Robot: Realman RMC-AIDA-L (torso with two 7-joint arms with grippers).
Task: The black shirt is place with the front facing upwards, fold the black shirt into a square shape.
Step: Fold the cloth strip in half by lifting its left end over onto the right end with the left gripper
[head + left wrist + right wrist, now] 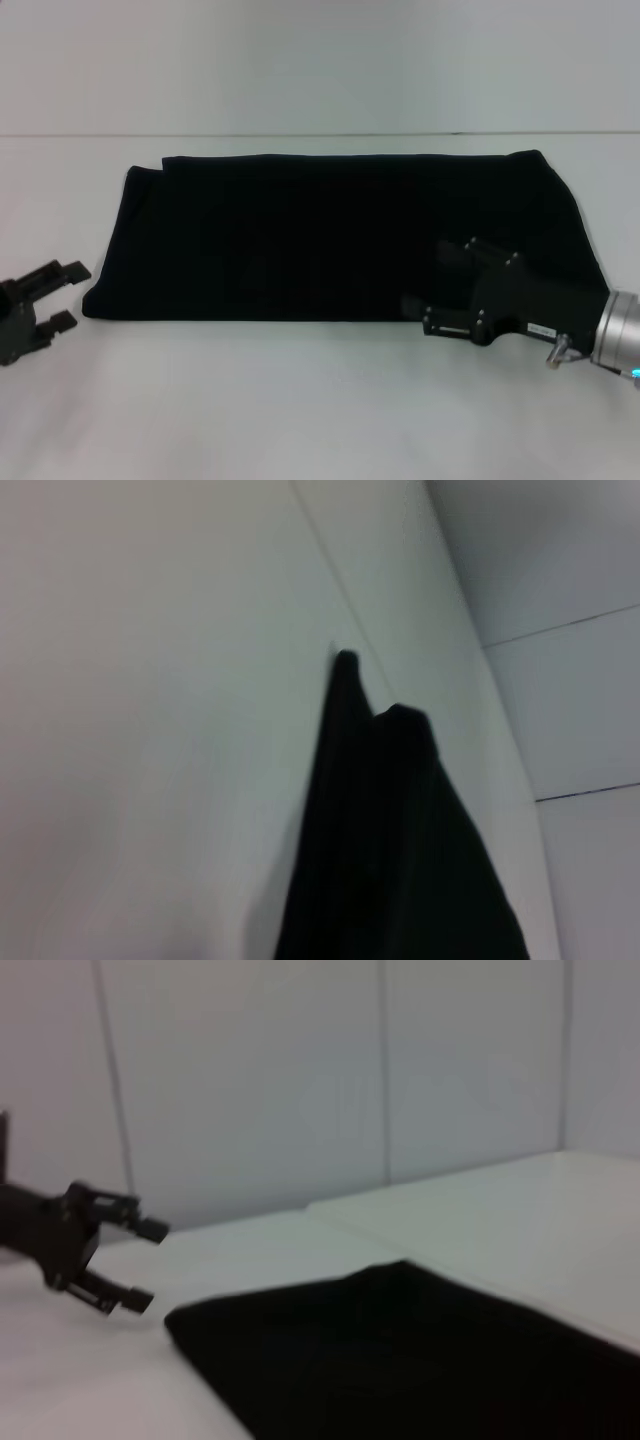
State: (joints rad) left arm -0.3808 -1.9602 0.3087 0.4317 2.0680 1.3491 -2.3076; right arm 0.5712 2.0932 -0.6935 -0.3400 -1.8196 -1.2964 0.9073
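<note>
Both grippers flank black shirt (330,235) — left gripper (62,297) off-cloth, agape.

The black shirt (395,850) (edge bunched) lies on a white table (150,730).

The shirt (340,235) lies folded into a wide band across the middle of the surface (300,400). The left pincer (60,295) sits just off its left end, apart from the cloth. The right pincer (425,285) reaches over the shirt's near right edge.

White table (320,400) before pale panelled wall (300,1080).
</note>
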